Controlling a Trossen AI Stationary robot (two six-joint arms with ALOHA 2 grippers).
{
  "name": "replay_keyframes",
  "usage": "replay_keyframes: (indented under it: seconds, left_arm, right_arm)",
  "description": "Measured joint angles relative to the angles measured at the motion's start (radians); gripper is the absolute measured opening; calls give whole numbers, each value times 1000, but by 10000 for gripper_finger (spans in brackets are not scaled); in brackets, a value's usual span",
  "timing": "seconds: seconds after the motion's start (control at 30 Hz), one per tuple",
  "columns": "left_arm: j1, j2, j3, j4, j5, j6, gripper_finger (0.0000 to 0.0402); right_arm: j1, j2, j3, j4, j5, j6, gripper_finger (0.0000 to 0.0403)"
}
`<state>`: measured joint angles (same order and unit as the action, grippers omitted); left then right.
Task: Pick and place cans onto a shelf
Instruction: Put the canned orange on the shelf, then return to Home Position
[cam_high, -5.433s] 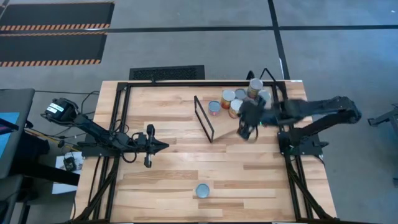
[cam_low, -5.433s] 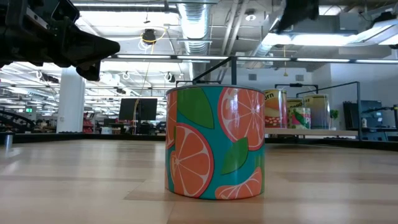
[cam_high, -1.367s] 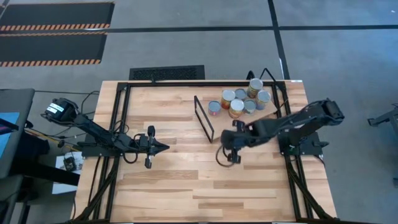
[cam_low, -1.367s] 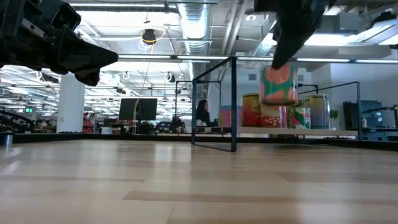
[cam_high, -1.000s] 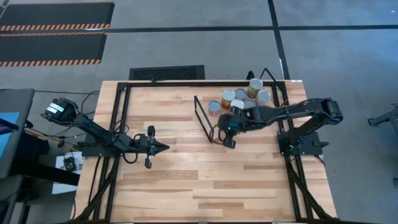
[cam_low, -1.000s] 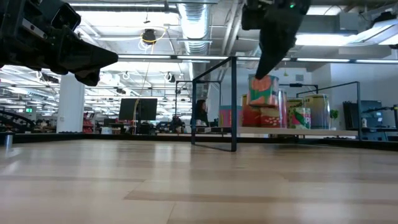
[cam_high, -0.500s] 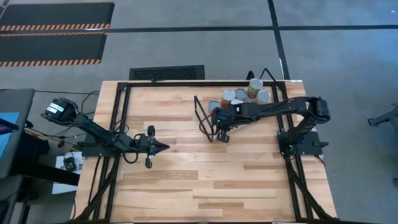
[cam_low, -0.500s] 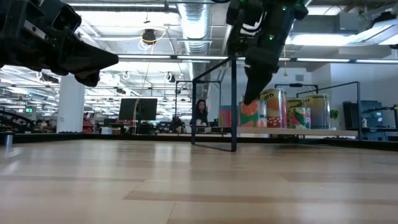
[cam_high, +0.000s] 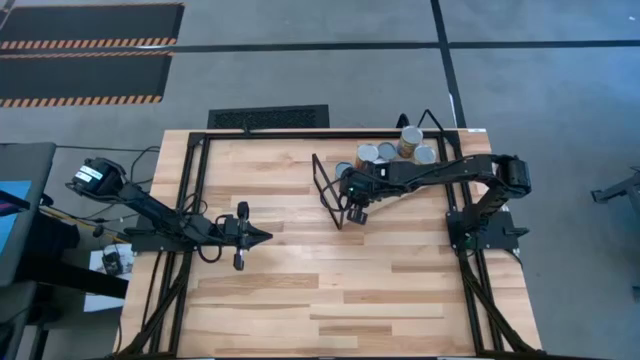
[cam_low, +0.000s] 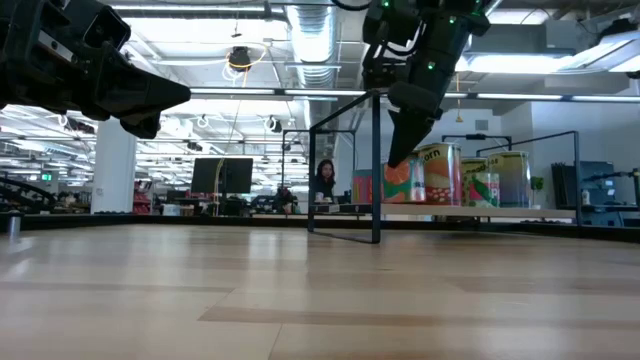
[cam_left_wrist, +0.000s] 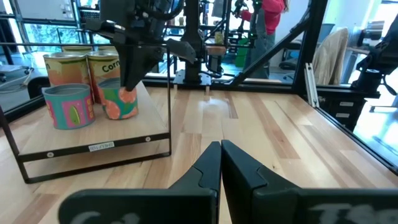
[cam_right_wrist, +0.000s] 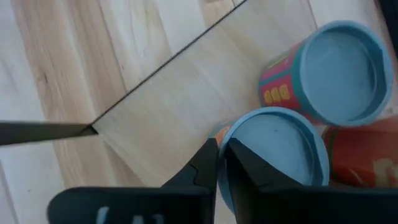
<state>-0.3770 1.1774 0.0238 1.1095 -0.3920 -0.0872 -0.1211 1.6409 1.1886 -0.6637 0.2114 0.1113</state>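
orange-slice can (cam_low: 404, 182): in the low view the right gripper (cam_low: 400, 150) covers its top, so we cannot see the grip.
pink can (cam_right_wrist: 329, 71): just inside the right edge of the right wrist view.
shelf (cam_high: 350, 205): from above, the right arm hides most of it.
cans behind (cam_high: 405, 142): one label reads "Corn".

The orange-slice can (cam_low: 404, 182), earlier standing alone at the bottom centre of the high view, now sits on the shelf (cam_high: 350, 205) among the other cans (cam_high: 400, 150). The right gripper (cam_high: 356, 212), which carried it across, now hangs over it at centre frame.
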Motion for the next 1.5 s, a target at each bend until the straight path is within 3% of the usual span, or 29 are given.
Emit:
replay_keyframes:
  seconds: [0.5, 0.93, 1.13, 1.3, 1.5]
  left_arm:
    - [0, 0, 0, -1, 0, 0, 0]
    - [0, 0, 0, 0, 0, -3, 0]
    - [0, 0, 0, 0, 0, -5, 0]
    - [0, 0, 0, 2, 17, -29, 0]
    - [1, -8, 0, 24, 27, -31, 0]
  right_arm:
    - [-11, -2, 0, 4, -1, -15, 82]
    - [86, -262, -10, -14, 66, -53, 9]
    - [147, -427, -227, 238, 75, -61, 6]
    - [171, -551, -442, 463, 23, -45, 8]
    - [202, -678, -573, 598, 0, -53, 4]
